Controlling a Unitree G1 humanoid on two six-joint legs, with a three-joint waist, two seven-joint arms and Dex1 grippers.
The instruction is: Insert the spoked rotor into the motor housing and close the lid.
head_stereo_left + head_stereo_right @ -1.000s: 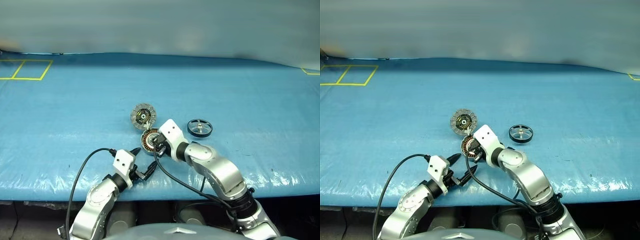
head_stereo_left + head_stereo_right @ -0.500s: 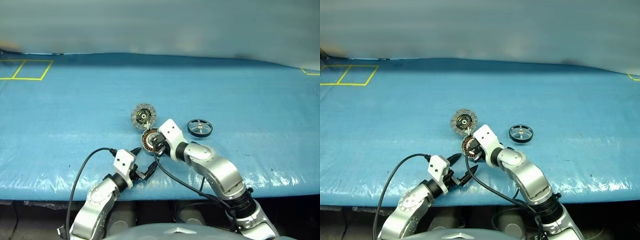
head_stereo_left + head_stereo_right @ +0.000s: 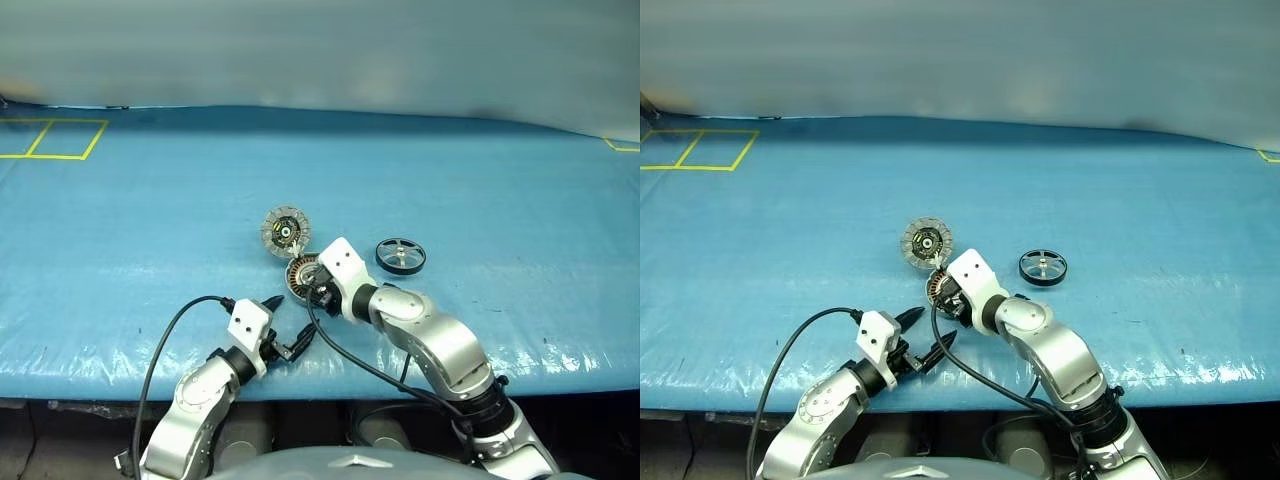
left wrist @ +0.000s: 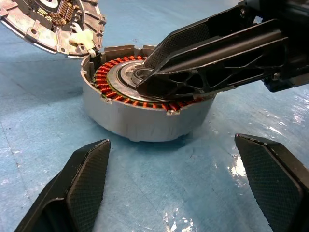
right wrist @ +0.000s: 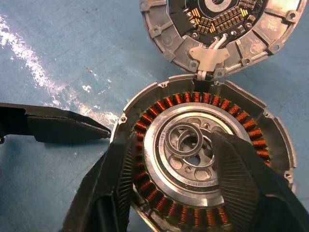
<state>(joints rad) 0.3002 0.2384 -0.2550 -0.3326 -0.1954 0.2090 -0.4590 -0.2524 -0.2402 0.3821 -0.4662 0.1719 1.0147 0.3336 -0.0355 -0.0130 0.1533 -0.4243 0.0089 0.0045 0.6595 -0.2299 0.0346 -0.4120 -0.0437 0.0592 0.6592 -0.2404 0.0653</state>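
From the head cameras, a glossy blue plastic sheet [image 3: 120, 210] covers the whole table, wrinkled and shining along its near edge, with yellow tape squares [image 3: 50, 140] at the far left corner and a pale blurred wall behind. Near the middle lies the motor housing [image 3: 299, 275], a squat round silver puck with copper-brown windings, its lid [image 3: 286, 231], a round silver disc, swung open on the far side with the inner face up. The spoked rotor [image 3: 400, 255], a small dark grey wheel with a silver centre, lies flat on the sheet well to the right, apart from the housing. The right gripper [image 3: 310, 290] sits over the housing and hides part of it. The left gripper [image 3: 288, 322] hovers just short of it, fingers spread and empty, a black cable [image 3: 165, 345] looping from its wrist.

In the left wrist view, its two black fingers [image 4: 82, 179] stand wide apart before the housing wall, and a finger of the right gripper lies across the windings.

In the right wrist view, its fingers [image 5: 236, 179] are parted over the housing's open top, grasping nothing, with a loose thin metal ring [image 5: 186, 140] lying at the hub between them.
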